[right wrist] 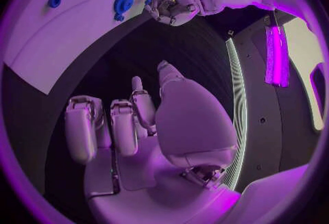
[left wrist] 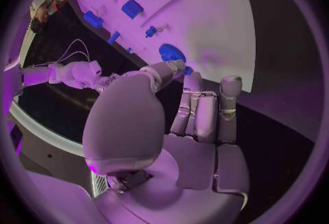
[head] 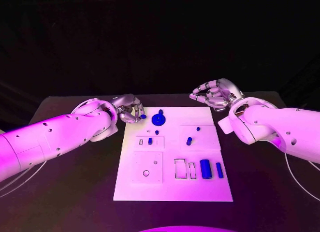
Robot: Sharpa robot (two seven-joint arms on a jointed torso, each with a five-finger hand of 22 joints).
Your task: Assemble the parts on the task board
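Note:
The white task board (head: 174,183) lies in the middle of the black table. A blue gear (head: 158,119) sits near the board's far edge, also seen in the left wrist view (left wrist: 171,51). My left hand (head: 130,108) hovers at the far left corner of the board, just left of the gear. It pinches a small blue part (head: 142,116) between thumb and a finger. My right hand (head: 216,94) hangs raised beyond the far right corner, fingers loosely curled and apart, holding nothing. Two blue cylinders lie on the board at the near right.
Several small blue pegs (head: 189,141) stand around the board's middle. Empty rectangular slots (head: 180,168) lie left of the blue cylinders, and a square recess (head: 147,167) is at the near left. Bare black table (head: 76,193) flanks the board on both sides.

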